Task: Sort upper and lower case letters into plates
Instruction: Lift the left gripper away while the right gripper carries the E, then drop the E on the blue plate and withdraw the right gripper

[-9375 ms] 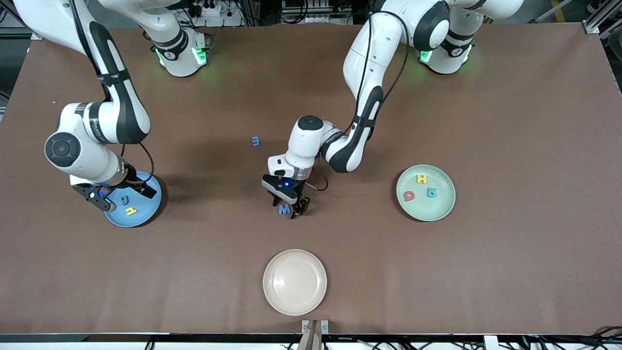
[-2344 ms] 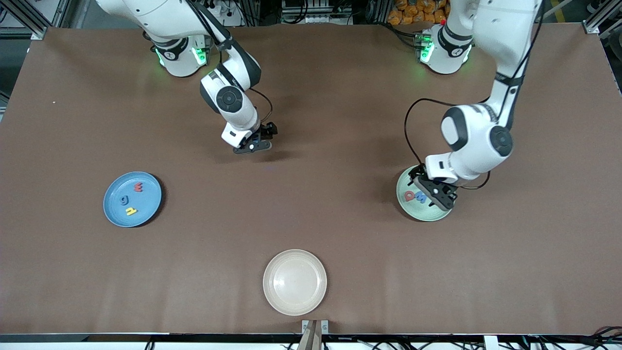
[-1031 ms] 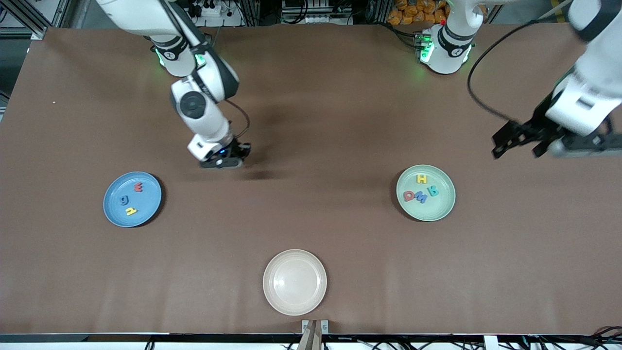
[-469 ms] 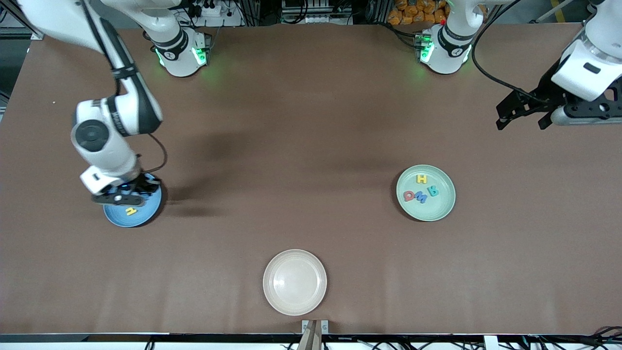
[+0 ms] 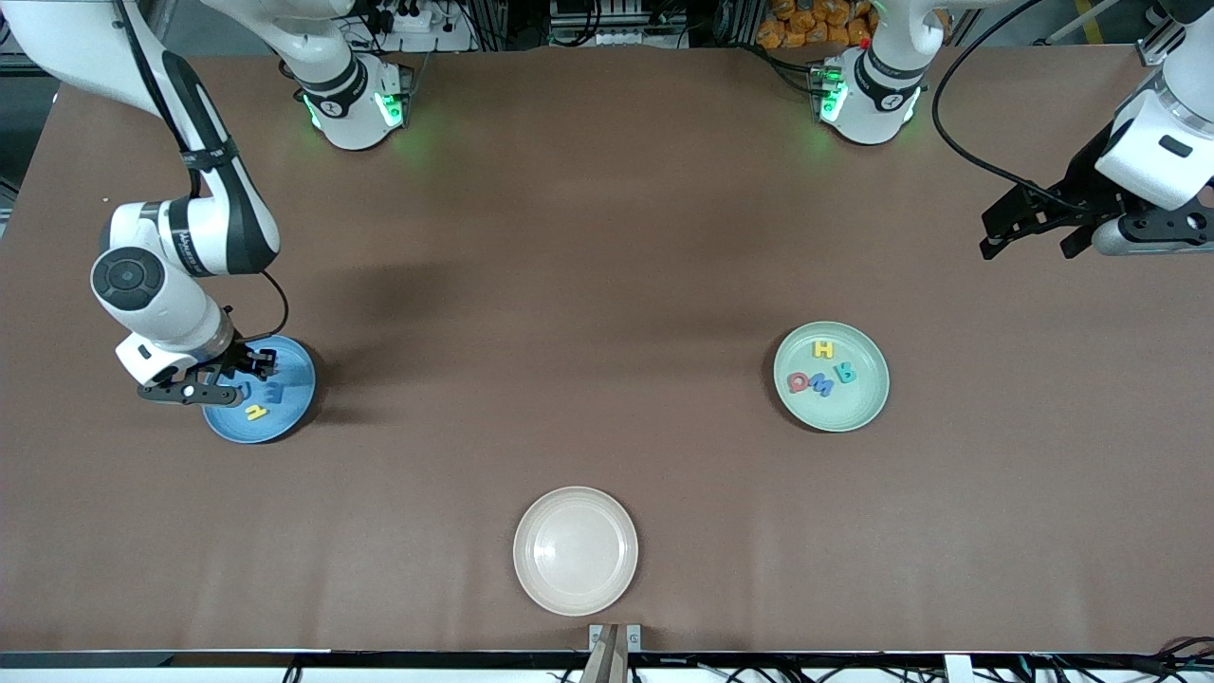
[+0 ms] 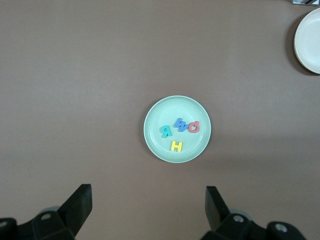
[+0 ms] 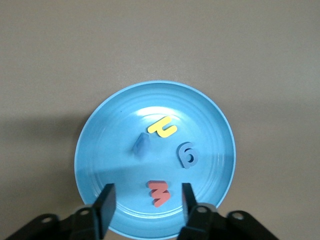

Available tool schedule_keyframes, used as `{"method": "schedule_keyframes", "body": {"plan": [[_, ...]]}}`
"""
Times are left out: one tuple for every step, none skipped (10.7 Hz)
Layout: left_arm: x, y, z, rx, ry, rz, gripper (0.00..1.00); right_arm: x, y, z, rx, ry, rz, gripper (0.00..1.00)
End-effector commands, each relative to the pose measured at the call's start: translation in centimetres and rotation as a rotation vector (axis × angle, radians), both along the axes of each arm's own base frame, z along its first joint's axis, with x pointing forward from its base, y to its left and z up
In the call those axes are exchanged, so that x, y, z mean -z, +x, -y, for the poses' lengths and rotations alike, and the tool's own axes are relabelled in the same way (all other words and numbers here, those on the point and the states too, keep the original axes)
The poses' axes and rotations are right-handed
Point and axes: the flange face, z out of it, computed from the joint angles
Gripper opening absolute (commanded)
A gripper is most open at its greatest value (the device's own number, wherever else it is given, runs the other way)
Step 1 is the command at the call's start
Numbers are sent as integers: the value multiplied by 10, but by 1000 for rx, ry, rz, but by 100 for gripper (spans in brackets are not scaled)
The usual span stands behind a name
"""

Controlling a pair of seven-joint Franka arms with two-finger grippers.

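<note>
Over the blue plate, the right gripper has just parted its fingers and let go of a small blue letter, caught blurred mid-drop. It joins the yellow letter, the blue "g" and the red "m" (four lowercase now). Four capitals lie in the green plate, the beige plate is bare, so sorting looks complete. Left gripper waits wide open, holding nothing, high over the table's left-arm end.
</note>
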Motion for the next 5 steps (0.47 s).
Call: {"method": "schedule_keyframes", "body": {"plan": [[-4, 0, -3, 12, -2, -15, 100, -37, 2, 11, 77, 40, 52, 100], [-2, 0, -6, 6, 0, -18, 100, -55, -2, 8, 130, 95, 40, 100], [2, 4, -8, 6, 6, -24, 100, -72, -7, 5, 112, 101, 1, 100], [-3, 6, -8, 7, 6, -14, 100, -94, -10, 5, 82, 95, -14, 100], [-4, 5, -1, 13, 6, -11, 100, -124, -5, 6, 44, 87, -12, 100]]}}
